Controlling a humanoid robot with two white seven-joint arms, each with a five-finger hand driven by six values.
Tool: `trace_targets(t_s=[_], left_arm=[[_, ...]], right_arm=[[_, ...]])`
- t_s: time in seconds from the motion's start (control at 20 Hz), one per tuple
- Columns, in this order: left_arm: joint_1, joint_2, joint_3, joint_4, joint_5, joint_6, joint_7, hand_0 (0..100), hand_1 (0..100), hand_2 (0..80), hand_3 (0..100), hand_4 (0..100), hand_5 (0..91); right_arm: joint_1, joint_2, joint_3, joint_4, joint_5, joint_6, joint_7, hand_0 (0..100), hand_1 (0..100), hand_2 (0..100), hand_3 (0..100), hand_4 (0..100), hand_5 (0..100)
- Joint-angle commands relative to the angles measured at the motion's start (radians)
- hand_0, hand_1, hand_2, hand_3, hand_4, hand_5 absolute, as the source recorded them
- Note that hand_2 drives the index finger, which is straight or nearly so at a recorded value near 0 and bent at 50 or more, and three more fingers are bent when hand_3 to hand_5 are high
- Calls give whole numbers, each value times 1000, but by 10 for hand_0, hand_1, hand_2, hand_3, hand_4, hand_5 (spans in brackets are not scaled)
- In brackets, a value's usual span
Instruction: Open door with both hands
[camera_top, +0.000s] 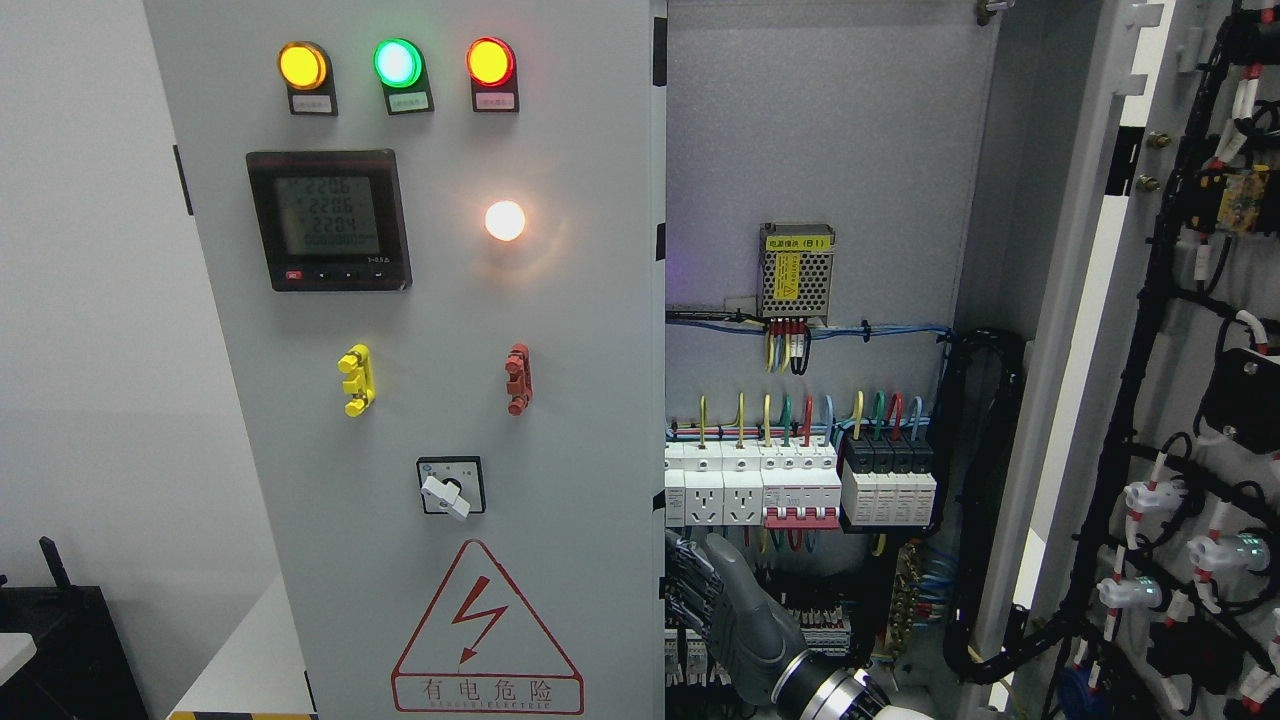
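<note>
Bright, even light, sharp focus — the round white lamp (505, 221) on the grey steel cabinet door (560, 400) blooms into warm glare.

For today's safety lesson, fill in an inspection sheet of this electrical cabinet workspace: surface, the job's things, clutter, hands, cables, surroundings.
Surface: closed left door carries three lit indicator lamps, a digital meter, a rotary switch and a shock warning triangle.
Job's things: right door swung open, its inner side showing; cabinet interior exposed.
Clutter: nothing seen.
Hands: right hand at the left door's free edge, fingers hooked round it; left hand not in view.
Cables: coloured wires run into the breaker row; black harness along the open door.
Surroundings: plain wall at left; dark object at lower left.
</note>
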Motion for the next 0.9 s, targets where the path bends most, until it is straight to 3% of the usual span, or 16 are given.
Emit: trace_targets(t_s=[0.0, 0.15, 0.3, 0.85], left_arm=[[0, 0, -12, -23, 0, 0, 0, 0, 0, 0, 0, 31, 0], [0, 0, -12, -23, 0, 0, 0, 0, 0, 0, 0, 31, 0], [0, 0, -12, -23, 0, 0, 0, 0, 0, 0, 0, 31, 0], [0, 0, -12, -23, 0, 1, 0, 0, 0, 0, 0, 31, 0]], right_arm=[[-6, 1, -19, 24, 0, 2, 33, 107, 0, 0, 0, 0, 0], [-6, 1, -21, 26, -2, 20, 42, 107, 0, 0, 0, 0, 0], [-6, 1, -25, 26, -2, 25, 79, 107, 0, 0, 0, 0, 0], [-10, 2, -27, 26, -2, 27, 114, 108, 0, 0, 0, 0, 0]])
